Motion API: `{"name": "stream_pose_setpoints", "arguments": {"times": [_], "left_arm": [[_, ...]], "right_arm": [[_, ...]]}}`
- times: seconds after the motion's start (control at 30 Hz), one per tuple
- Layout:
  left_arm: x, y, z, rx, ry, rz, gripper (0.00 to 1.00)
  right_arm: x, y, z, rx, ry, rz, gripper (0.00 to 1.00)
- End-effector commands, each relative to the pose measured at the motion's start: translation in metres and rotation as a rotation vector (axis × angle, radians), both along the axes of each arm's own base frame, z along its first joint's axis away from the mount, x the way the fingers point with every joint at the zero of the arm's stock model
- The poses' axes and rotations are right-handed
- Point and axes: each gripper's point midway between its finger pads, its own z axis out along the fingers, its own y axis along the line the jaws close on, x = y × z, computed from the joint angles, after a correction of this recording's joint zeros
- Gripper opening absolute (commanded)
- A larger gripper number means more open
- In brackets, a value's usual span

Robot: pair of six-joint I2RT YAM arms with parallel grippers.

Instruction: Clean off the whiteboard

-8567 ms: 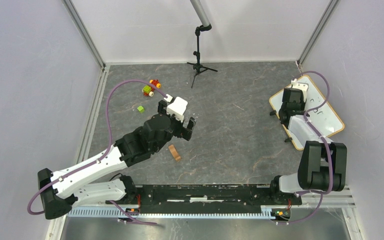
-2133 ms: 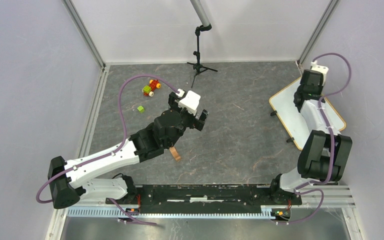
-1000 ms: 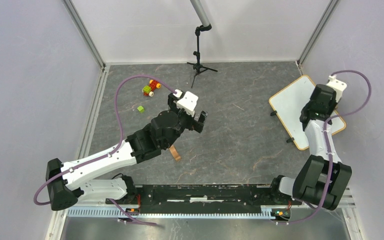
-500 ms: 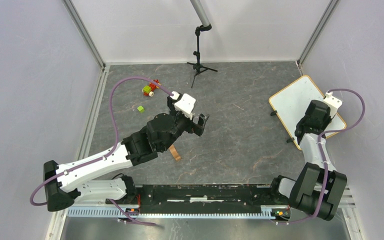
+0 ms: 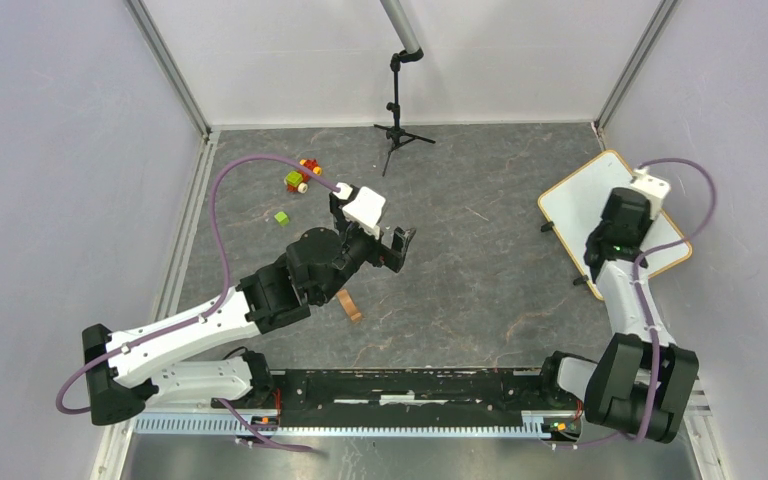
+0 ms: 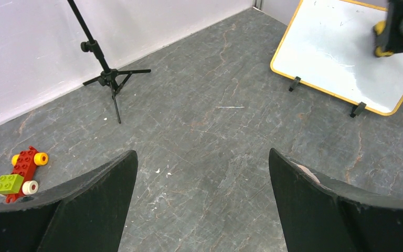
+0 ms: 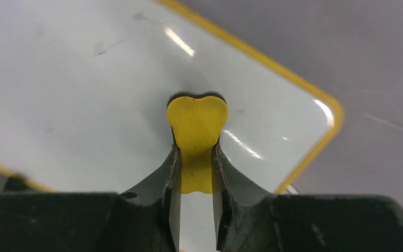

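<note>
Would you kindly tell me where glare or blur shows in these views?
Right wrist view: bright glare streaks cross the whiteboard; the yellow eraser in the right pincer is evenly lit. Left wrist view: the whiteboard shows faint smears, no strong glare. Top view: even light, soft shadows.

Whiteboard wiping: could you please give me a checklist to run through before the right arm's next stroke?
1. Right gripper shut on the yellow eraser: ok.
2. Eraser over the whiteboard, inside its frame: ok.
3. Eraser pressed flat against the board: cannot tell.
4. Board free of marks: cannot tell; faint streaks show in the left wrist view, ink or glare.
5. Left gripper open and well away from the board: ok.
</note>
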Motion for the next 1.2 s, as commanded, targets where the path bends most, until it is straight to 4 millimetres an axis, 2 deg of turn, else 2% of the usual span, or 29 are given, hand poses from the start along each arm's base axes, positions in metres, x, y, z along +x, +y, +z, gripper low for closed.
{"name": "stream_pose_setpoints", "arguments": {"times": [0.0,0.13,0.2,0.33,0.43,0.6,0.67,0.73,0.9,1.03,1.1,1.17], "left_arm": [[-0.001,0.003,0.011,-0.047,-0.011,0.015,1.0],[0.002,0.001,0.006,-0.024,-0.012,0.026,1.0],[0.003,0.0,0.003,-0.016,-0.009,0.032,1.0],[0.006,-0.002,-0.003,0.0,-0.002,0.037,1.0],[0.007,-0.005,-0.007,0.013,0.004,0.036,1.0],[0.009,-0.011,-0.009,0.02,0.008,0.032,1.0],[0.011,-0.013,-0.012,0.033,0.013,0.035,1.0],[0.011,-0.014,-0.015,0.043,0.018,0.037,1.0],[0.013,-0.013,-0.017,0.044,0.017,0.052,1.0],[0.018,-0.011,-0.017,0.084,-0.005,0.07,1.0],[0.018,-0.01,-0.017,0.089,-0.01,0.079,1.0],[0.02,-0.006,-0.015,0.086,-0.016,0.093,1.0]], "right_arm": [[-0.035,-0.051,0.043,-0.078,-0.063,-0.238,0.23],[-0.046,-0.064,0.035,-0.074,-0.067,-0.303,0.23],[-0.043,-0.065,0.028,-0.061,-0.06,-0.286,0.24],[-0.011,-0.047,0.011,0.009,-0.085,-0.102,0.24],[0.005,-0.032,-0.002,0.041,-0.08,-0.009,0.24],[0.051,0.01,-0.016,0.069,-0.01,0.202,0.24],[0.061,0.022,-0.013,0.035,0.022,0.246,0.23],[0.062,0.026,-0.007,0.032,0.005,0.252,0.23],[0.04,0.004,0.027,-0.045,-0.059,0.112,0.24],[0.033,-0.018,0.035,-0.039,-0.072,0.004,0.25],[0.042,-0.021,0.036,-0.034,-0.063,0.008,0.25],[0.067,-0.01,0.036,-0.009,-0.082,0.118,0.25]]}}
